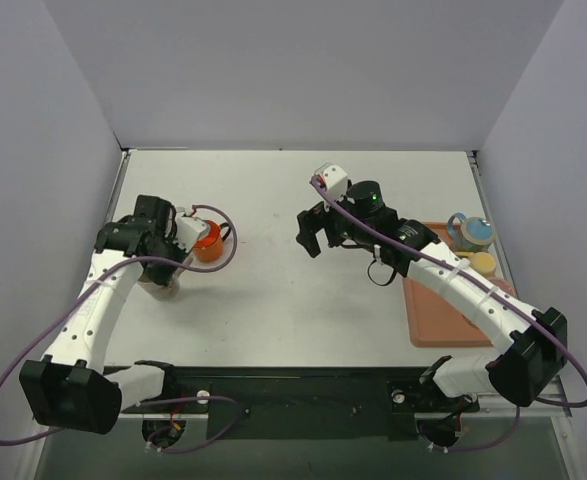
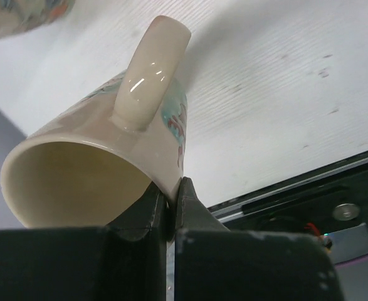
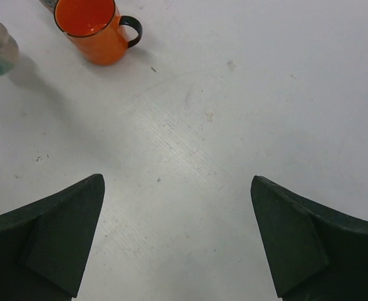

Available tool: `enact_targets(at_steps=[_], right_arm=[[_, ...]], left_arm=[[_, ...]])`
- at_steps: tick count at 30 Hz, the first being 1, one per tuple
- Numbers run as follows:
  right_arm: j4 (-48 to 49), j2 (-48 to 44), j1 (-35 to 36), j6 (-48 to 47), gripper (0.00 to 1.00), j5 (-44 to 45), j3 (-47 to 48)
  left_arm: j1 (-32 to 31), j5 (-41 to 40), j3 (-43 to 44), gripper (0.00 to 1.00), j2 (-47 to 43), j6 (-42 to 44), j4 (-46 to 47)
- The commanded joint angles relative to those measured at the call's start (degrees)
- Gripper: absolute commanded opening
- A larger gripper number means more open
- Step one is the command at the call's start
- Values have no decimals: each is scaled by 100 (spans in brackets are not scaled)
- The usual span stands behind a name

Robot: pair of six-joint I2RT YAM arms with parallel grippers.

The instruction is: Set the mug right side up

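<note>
Left gripper clamped on mug rim; right gripper released.

The left gripper [image 2: 170,189] pinches the rim of the cream patterned mug [image 2: 77,128], one finger inside the mouth and one outside. The mug is held roughly upright, at the left of the white table [image 1: 303,300], near an upright orange mug [image 1: 207,243]. Contact with the table cannot be told. The right gripper [image 3: 177,182] hangs over mid-table, jaws spread wide and empty. A reddish tray [image 1: 443,315] sits at the right edge.
</note>
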Motion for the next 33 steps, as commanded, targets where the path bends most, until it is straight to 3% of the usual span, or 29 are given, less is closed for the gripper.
enact_targets(at_steps=[1,4,7,10,14,19,29,33], right_arm=[[-125,-366,11,-170,96,472,-145],[-186,-472,2,-284,97,526,-250],[-248,-595,-16,-364,97,596,-339],[-292,-683,-24,-425,97,658,-426],[-283,-832,-112,-496,97,737,-567],[-274,-894,-218,-478,98,755,-638],[183,-1324,-542,-277,98,1062,-1024],[122,-1579,-990,-83,99,1975,-1077]], left_arm=[[720,-1002,-5,0,237,921,310],[1396,-767,108,0,669,1027,390],[1715,-161,319,0,1169,1071,425],[1882,-54,399,0,1504,1062,460],[1979,16,460,0,1786,975,513],[2049,640,487,0,1550,1001,399],[2041,825,504,0,1329,869,337],[2041,719,417,0,1399,887,478]])
